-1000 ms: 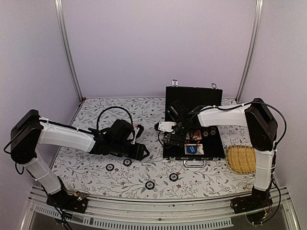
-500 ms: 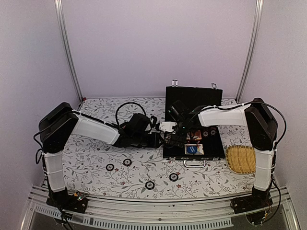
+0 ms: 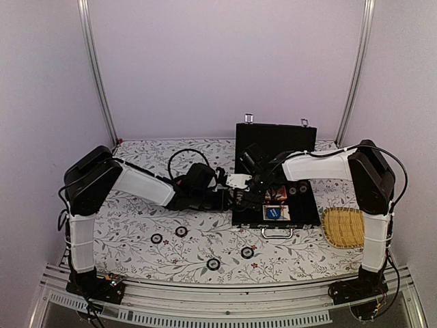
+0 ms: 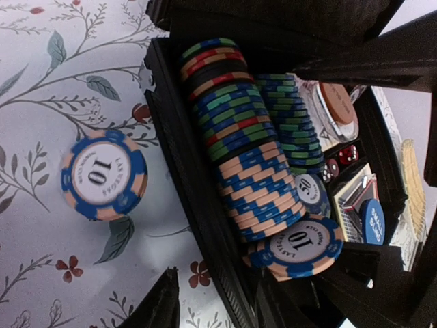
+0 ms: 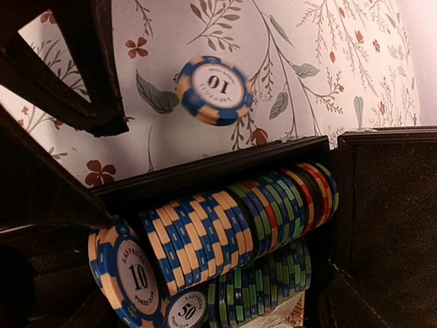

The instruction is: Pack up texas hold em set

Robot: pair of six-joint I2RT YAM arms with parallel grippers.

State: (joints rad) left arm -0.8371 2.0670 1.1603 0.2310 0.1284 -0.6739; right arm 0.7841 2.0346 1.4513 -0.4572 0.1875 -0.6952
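- Four small round black-and-white poker chips [image 3: 156,238] lie scattered on the white floral-print surface [image 3: 136,256], toward its front edge.
- The left claw [image 3: 224,199] is stretched across to the left wall of the case. Its dark fingers [image 4: 160,304] are spread apart with nothing between them.
- A blue-and-peach round chip [image 4: 102,175] is in mid-air just beside that wall. It is printed "10" and "LAS VEGAS", and it looks blurred in the right wrist view.
- The black hinged briefcase [image 3: 275,140] lies open with its lid upright at the back and its silver handle [image 3: 276,233] facing the front.
- Along its left wall, rows of chips [image 5: 225,225] stand on edge in blue-and-peach, green-and-blue and red-striped. The front chip reads "LAS VEGAS 10 POKER CLUB", and the row beside it ends in a "50".
- The right claw [image 3: 244,198] hangs over these rows with its fingers wide apart. I see nothing gripped.
- Further right in the case are an orange disc [image 4: 338,109] in a clear round holder, red dice [image 4: 341,154] and a red-pink card deck [image 4: 351,198]. A blue round disc [image 4: 372,222] is there too, its white lettering too small to read.
- A yellow woven tray [image 3: 343,227] sits just right of the case.
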